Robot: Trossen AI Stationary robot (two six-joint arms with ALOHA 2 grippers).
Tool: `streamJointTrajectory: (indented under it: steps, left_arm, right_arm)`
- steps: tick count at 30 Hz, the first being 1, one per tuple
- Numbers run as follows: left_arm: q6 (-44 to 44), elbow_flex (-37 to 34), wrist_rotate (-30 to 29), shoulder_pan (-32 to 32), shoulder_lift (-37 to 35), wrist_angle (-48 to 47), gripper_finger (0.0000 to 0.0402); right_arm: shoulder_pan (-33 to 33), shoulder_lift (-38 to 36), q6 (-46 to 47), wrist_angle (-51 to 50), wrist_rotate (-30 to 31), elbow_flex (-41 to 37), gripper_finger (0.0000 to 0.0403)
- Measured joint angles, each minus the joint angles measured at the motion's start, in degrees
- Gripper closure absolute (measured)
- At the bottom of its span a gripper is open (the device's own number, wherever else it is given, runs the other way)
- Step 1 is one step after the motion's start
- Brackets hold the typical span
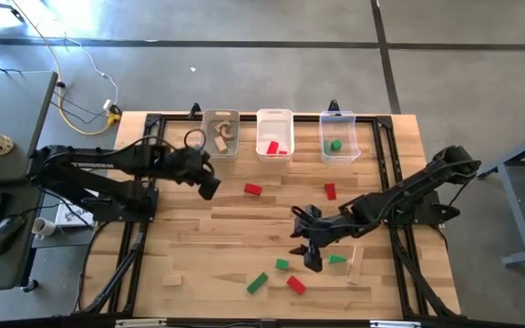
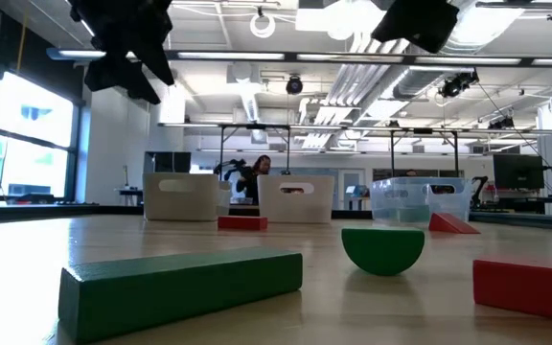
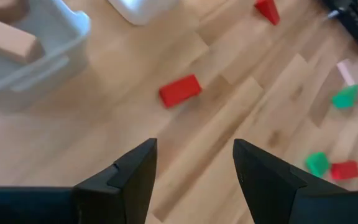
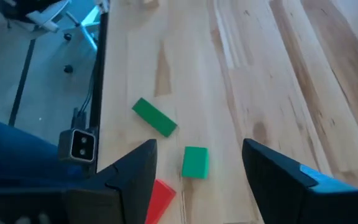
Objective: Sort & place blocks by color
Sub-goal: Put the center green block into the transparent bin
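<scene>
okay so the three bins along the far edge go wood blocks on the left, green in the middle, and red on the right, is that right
Not quite. The left bin does hold plain wood blocks, but the other two are swapped: the middle bin holds red blocks and the right bin holds a green block. The high view shows it.

The high view looks straight down on the whole table (image 1: 199, 246). The low view sits at tabletop height, close behind a green brick (image 2: 180, 287), facing the bins (image 2: 295, 199) and the room. Each wrist view looks down past its own fingers at the wood; the left one shares a red brick (image 3: 180, 91) with the high view.
</scene>
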Motion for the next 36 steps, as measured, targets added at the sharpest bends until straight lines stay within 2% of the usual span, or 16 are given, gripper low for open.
streamJointTrajectory:
  steps: [5,11,18,26,36]
  left_arm:
    - [-7.0,0.0,-4.4,-6.6,0.0,0.0,0.0202]
    - [-13.4,0.0,-9.0,-12.8,0.0,0.1,0.0202]
    - [-20.3,0.0,-11.6,-18.3,0.1,0.1,0.0202]
    - [-23.3,0.0,-13.3,-21.5,0.1,0.1,0.0202]
    - [-23.3,0.0,-13.2,-21.5,0.1,0.1,0.0202]
  right_arm:
    - [2.0,0.5,-2.7,0.4,2.6,0.0,0.0164]
    - [4.0,4.6,-4.3,0.8,6.0,0.0,0.0162]
    - [4.6,10.1,-4.3,5.8,5.9,0.0,0.0162]
    - [4.6,15.6,-3.8,8.6,5.6,0.0,0.0162]
    - [4.6,23.4,-3.8,13.3,4.8,0.0,0.0162]
